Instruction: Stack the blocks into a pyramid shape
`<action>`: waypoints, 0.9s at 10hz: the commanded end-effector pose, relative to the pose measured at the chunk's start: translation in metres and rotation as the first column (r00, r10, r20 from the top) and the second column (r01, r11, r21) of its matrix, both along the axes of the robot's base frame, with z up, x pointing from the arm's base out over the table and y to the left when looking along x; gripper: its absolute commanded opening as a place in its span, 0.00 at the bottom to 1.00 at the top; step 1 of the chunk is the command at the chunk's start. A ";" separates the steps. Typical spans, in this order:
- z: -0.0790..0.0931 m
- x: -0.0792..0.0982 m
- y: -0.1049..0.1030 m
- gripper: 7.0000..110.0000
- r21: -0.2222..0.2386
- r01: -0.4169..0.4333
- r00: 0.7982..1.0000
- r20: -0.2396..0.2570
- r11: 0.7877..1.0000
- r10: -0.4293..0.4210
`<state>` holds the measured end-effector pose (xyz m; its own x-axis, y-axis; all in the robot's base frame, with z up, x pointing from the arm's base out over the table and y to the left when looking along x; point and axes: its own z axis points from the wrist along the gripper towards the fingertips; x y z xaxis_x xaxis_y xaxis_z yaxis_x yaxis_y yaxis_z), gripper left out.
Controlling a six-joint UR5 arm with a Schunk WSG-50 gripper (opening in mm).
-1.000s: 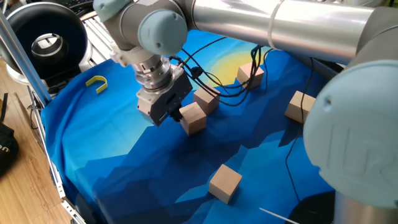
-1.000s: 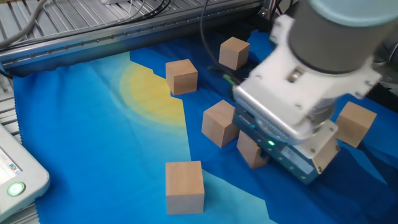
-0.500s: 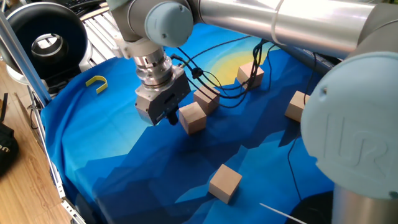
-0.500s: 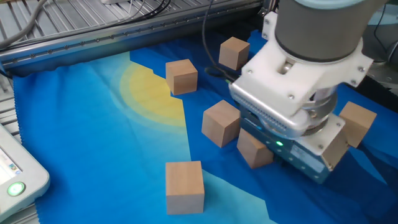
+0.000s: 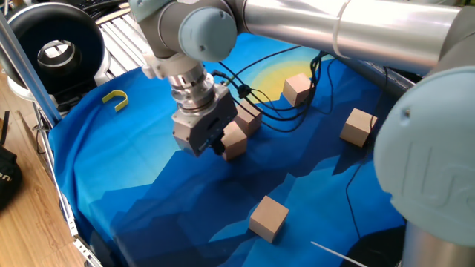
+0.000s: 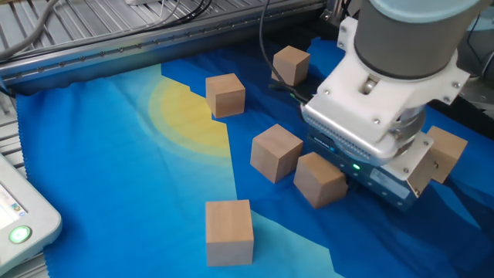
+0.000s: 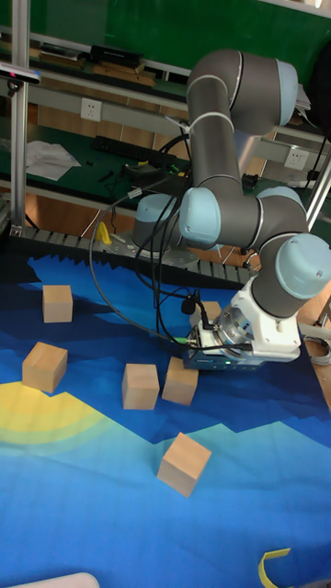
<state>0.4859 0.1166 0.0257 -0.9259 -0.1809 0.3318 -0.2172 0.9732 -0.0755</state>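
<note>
I have the gripper (image 6: 363, 189) low beside one block (image 6: 319, 179), touching it; can't tell if jaws are spread or clamped. It sits just beside a second block (image 6: 275, 152), prob. forming the pyramid base. No blocks stacked yet.

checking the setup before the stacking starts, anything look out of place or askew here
One oddity: a small yellow curved hook-shaped piece lies on the blue cloth away from the plain tan wooden cubes. The cubes sit scattered at mixed angles, none stacked.
</note>
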 end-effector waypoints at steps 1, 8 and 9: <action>0.001 -0.010 -0.006 0.00 0.005 -0.024 1.000 -0.014 1.000 0.024; 0.000 0.006 -0.020 0.00 -0.013 -0.296 0.954 0.050 0.955 0.296; 0.000 0.008 -0.016 0.00 0.005 -0.325 0.944 0.062 0.946 0.324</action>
<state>0.4879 0.0966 0.0259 -0.8681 -0.3927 0.3035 -0.4399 0.8919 -0.1044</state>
